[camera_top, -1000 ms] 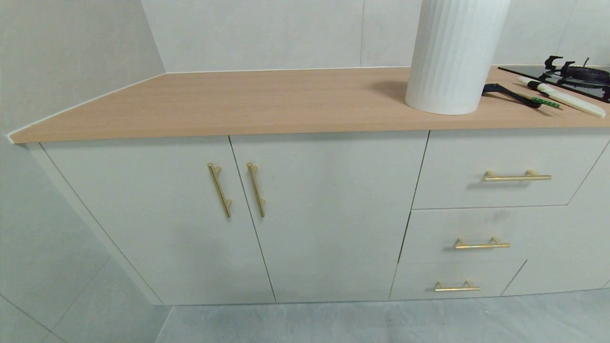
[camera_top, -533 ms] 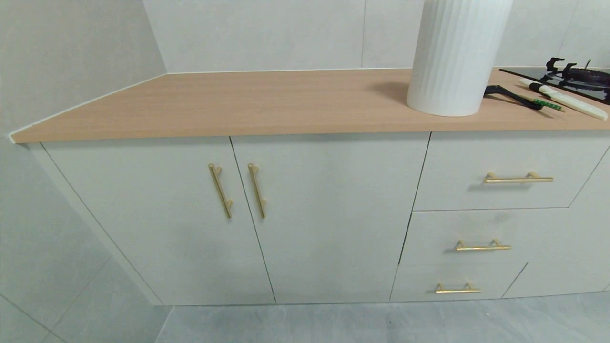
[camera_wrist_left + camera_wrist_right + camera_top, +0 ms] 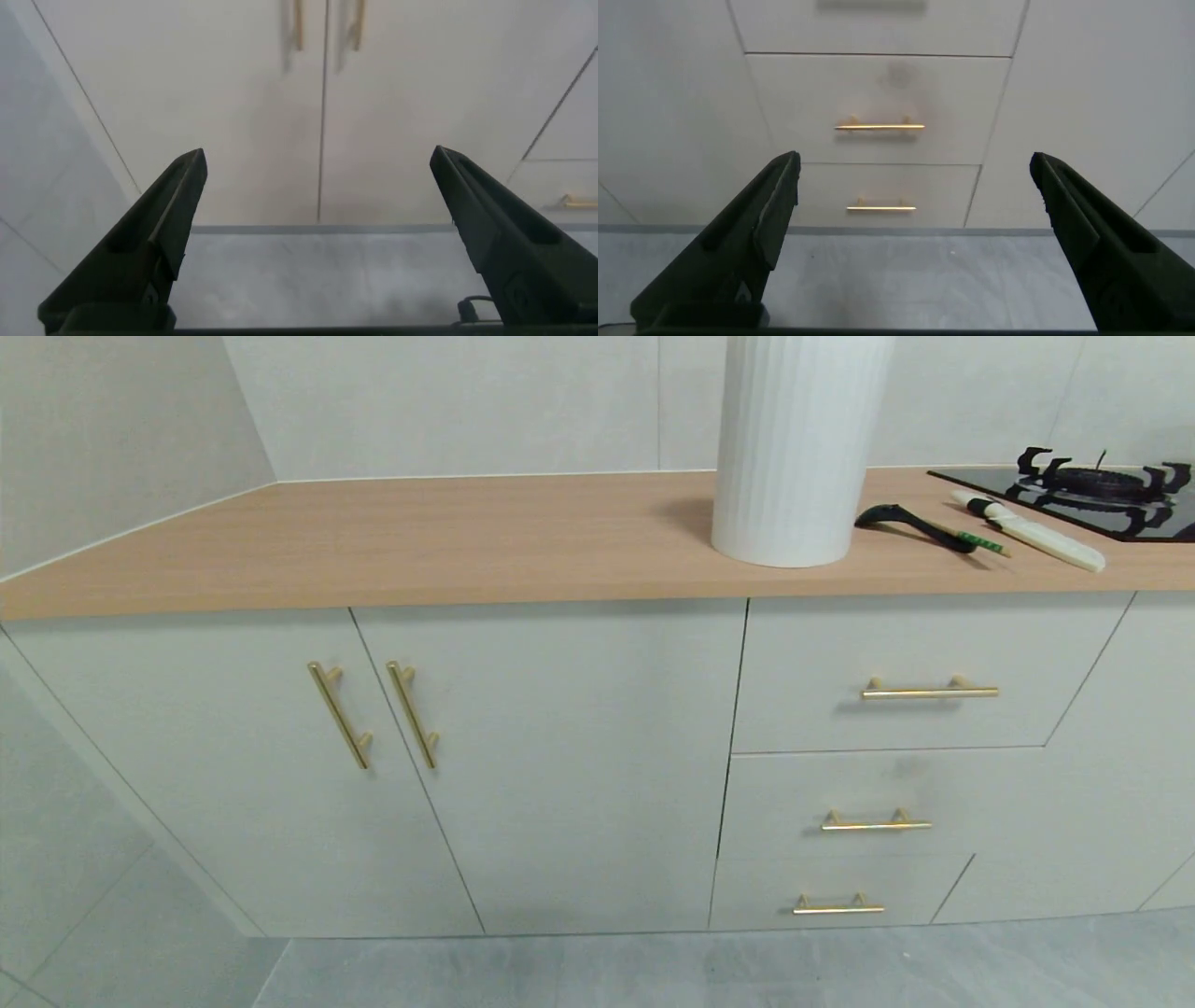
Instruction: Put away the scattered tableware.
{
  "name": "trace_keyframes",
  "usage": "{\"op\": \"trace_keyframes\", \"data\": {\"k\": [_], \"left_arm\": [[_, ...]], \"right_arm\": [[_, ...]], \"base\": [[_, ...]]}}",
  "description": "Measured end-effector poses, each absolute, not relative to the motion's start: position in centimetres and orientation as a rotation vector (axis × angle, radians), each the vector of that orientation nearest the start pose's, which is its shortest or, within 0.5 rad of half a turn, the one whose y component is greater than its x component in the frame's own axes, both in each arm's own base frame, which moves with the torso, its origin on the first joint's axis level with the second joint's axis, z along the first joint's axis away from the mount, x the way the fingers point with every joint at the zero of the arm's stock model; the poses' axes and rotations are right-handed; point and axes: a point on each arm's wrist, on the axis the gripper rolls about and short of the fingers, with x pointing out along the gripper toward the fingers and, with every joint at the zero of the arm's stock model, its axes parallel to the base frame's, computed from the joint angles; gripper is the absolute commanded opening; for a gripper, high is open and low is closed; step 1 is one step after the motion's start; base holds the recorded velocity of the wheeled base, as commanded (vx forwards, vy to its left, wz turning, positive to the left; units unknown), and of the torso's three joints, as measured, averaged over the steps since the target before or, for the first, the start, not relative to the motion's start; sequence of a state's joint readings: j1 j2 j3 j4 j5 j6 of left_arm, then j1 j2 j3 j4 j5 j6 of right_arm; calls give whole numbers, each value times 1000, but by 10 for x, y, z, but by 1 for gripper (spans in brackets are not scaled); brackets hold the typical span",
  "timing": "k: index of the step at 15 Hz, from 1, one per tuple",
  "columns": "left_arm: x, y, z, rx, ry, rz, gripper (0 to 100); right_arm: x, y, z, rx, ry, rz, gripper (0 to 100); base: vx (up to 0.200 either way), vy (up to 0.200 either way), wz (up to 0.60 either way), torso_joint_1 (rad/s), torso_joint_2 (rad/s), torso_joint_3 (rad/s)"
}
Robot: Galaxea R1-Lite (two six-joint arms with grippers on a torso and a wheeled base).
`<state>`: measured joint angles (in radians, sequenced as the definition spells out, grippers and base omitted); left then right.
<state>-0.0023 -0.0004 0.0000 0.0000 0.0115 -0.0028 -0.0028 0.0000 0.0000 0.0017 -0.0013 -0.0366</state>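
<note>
Nothing stowed yet: black spoon (image 3: 915, 525) and white knife (image 3: 1036, 534) lie at the surface's (image 3: 467, 541) right end; left tool (image 3: 318, 157) and right tool (image 3: 915, 161) released, empty.

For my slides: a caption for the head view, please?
White ribbed vase, black spoon and white knife on a wooden counter beside the stove, drawers shut below.

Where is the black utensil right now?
In the head view, the black utensil lies on the right of the countertop, between the white ribbed container and the white tool.
</note>
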Motion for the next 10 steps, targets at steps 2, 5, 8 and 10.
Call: {"op": "trace_keyframes", "data": {"k": [2,5,8,10], "left_arm": [[-23,0,75,-3,0,10,100],[-23,0,75,-3,0,10,100],[-23,0,75,-3,1,10,100],[-23,0,75,-3,0,10,100]], "right_arm": [[-23,0,75,-37,2,-4,100],[-23,0,75,-37,2,-5,100],[-23,0,75,-35,2,-6,100],[-23,0,75,-35,2,-6,100]], "base": [[0,-200,0,2,0,5],[0,-67,0,1,4,-1],[0,0,0,0,0,0],[0,0,0,0,0,0]]}}
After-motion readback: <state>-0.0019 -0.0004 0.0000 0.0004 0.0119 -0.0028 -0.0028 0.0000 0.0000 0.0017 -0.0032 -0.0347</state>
